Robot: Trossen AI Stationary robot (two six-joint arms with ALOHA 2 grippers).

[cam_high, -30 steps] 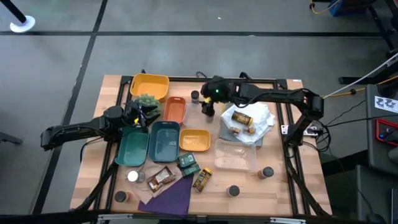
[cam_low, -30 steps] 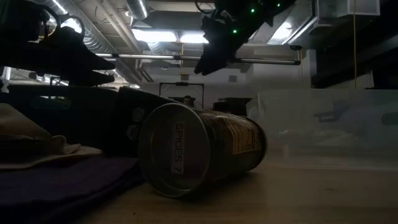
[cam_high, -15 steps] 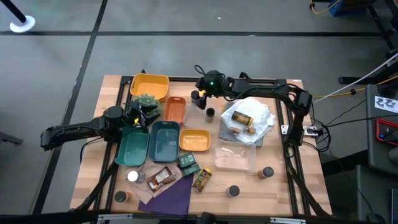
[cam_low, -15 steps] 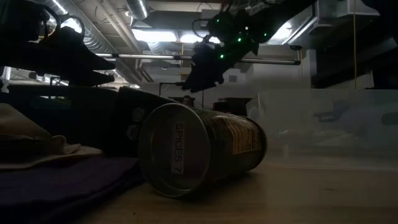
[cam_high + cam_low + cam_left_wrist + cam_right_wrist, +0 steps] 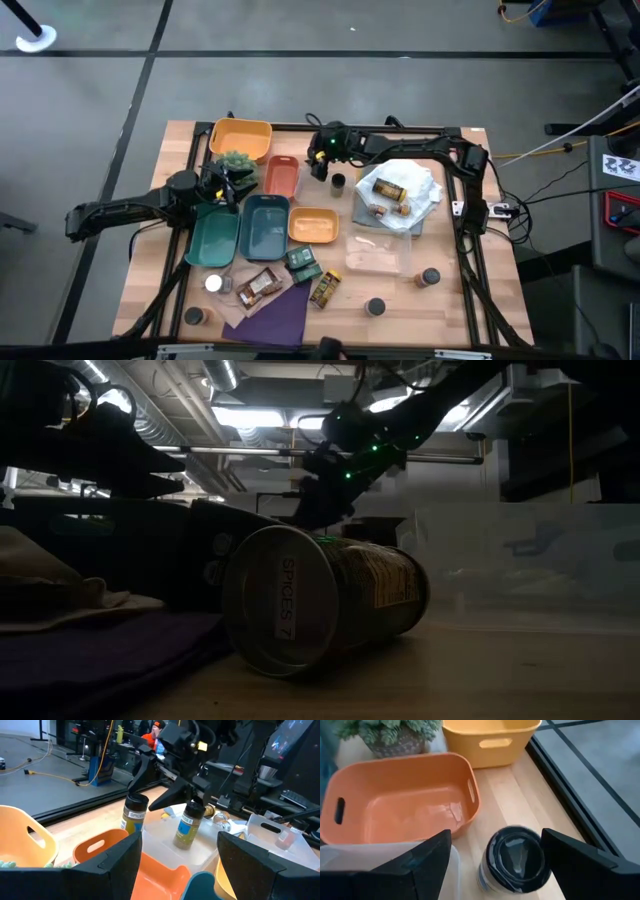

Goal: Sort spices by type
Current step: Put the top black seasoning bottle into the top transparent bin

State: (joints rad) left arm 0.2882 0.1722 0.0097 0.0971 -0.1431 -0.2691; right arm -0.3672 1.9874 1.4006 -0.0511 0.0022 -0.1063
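Observation:
Two upright spice jars stand at the far middle of the table: a dark-lidded one (image 5: 515, 857) (image 5: 134, 815) next to the orange tray (image 5: 282, 175), and a second (image 5: 187, 825) (image 5: 338, 181) to its right. My right gripper (image 5: 318, 162) (image 5: 141, 797) is open, slanting down over the first jar; its fingers (image 5: 585, 860) stand on either side of the lid without touching. My left gripper (image 5: 225, 190) waits open and level by the spiky plant (image 5: 236, 160). More jars stand near the front edge (image 5: 428, 277) (image 5: 375, 307) (image 5: 213, 284). One jar lies on its side (image 5: 320, 610).
A yellow basket (image 5: 240, 138) sits far left. Two teal trays (image 5: 215, 235) (image 5: 265, 225) and a yellow tray (image 5: 313, 225) are in the middle. Also here: a white bag with jars (image 5: 400, 195), a clear box (image 5: 378, 250), packets (image 5: 262, 285) and purple cloth (image 5: 270, 318).
My right gripper has come down and moved toward the table's left, from above the second jar to the dark-lidded jar by the orange tray. Its fingers have stayed open. No jar has moved.

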